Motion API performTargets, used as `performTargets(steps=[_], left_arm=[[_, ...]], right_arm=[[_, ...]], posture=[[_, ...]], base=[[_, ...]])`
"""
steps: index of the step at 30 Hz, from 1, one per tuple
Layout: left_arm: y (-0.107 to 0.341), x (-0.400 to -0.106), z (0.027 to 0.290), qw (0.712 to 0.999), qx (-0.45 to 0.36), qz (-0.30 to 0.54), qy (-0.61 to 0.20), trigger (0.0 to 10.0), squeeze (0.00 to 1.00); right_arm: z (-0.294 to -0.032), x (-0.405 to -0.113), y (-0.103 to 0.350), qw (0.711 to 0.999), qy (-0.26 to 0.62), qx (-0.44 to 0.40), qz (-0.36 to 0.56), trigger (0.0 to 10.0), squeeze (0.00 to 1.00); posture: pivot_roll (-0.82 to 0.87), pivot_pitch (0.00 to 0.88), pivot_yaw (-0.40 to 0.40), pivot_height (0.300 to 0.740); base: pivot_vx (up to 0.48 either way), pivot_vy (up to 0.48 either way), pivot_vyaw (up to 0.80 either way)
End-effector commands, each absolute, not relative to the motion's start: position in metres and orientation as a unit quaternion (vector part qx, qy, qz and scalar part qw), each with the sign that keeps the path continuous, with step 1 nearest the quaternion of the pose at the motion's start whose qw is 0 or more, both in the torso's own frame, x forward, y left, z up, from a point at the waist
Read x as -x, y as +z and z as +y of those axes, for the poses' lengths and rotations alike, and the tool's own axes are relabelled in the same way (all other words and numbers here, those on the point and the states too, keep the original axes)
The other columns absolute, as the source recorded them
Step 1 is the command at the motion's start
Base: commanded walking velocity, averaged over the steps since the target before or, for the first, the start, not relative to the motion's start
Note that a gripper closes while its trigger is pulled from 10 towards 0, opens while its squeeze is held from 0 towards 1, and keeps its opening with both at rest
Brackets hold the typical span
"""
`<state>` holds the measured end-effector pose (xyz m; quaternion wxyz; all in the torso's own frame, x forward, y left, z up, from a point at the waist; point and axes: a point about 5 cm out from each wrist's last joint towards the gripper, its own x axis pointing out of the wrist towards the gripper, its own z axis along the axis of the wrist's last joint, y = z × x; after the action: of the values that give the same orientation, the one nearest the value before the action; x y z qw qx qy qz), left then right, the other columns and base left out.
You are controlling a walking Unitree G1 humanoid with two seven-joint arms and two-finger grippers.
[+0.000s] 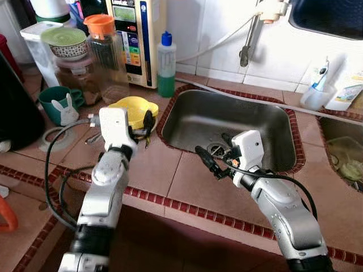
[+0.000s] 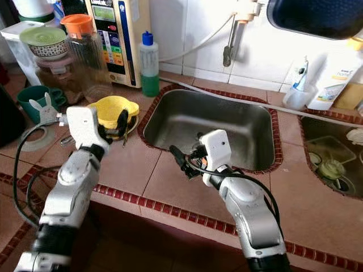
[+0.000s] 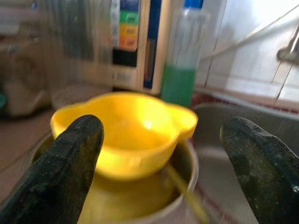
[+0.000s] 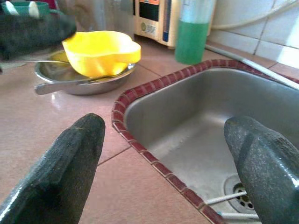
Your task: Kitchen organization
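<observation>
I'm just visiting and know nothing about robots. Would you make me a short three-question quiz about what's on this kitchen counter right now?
1. True or false: the left tool is already clamped on the yellow bowl.
2. What does the yellow bowl sit in?
A. the sink
B. a shallow metal dish
C. a green mug
3. Fill in: the right tool hovers over the counter at the front edge of the ____.

Key
1. False. Its fingers are spread apart, with the bowl ahead between them.
2. B, the metal dish, beside the sink.
3. sink; its fingers are open too.
</observation>
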<state>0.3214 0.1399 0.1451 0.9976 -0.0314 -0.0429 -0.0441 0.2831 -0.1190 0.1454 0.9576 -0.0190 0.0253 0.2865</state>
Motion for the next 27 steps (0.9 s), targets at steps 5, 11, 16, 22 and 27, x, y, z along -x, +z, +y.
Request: performTargets(steps=[5,11,16,22,27], left_arm=[[0.149,-0.322,0.152,0.999,0.012,-0.047,0.009,10.0,0.0],[0.147,-0.326,0.149,0.999,0.037,-0.03,-0.013,10.0,0.0],[0.145,-0.323,0.123,0.994,0.053,-0.022,-0.093,10.0,0.0],[0.141,-0.314,0.107,0.988,0.007,-0.037,-0.151,10.0,0.0],[0.133,-0.31,0.101,0.983,-0.012,-0.028,-0.179,10.0,0.0]], right_arm=[[-0.115,-0.282,0.149,0.957,0.288,0.017,0.032,10.0,0.0],[-0.114,-0.283,0.151,0.957,0.287,0.022,0.033,10.0,0.0],[-0.112,-0.284,0.154,0.957,0.287,0.025,0.033,10.0,0.0],[-0.113,-0.285,0.156,0.959,0.282,0.025,0.03,10.0,0.0],[-0.113,-0.286,0.157,0.959,0.28,0.026,0.031,10.0,0.0]], posture=[[0.15,0.0,-0.027,0.74],[0.15,0.0,-0.03,0.74],[0.15,0.0,-0.028,0.74],[0.14,0.0,-0.03,0.74],[0.14,0.0,-0.032,0.74]], base=[[0.0,0.0,0.0],[0.0,0.0,0.0],[0.0,0.0,0.0],[0.0,0.0,0.0],[0.0,0.0,0.0]])
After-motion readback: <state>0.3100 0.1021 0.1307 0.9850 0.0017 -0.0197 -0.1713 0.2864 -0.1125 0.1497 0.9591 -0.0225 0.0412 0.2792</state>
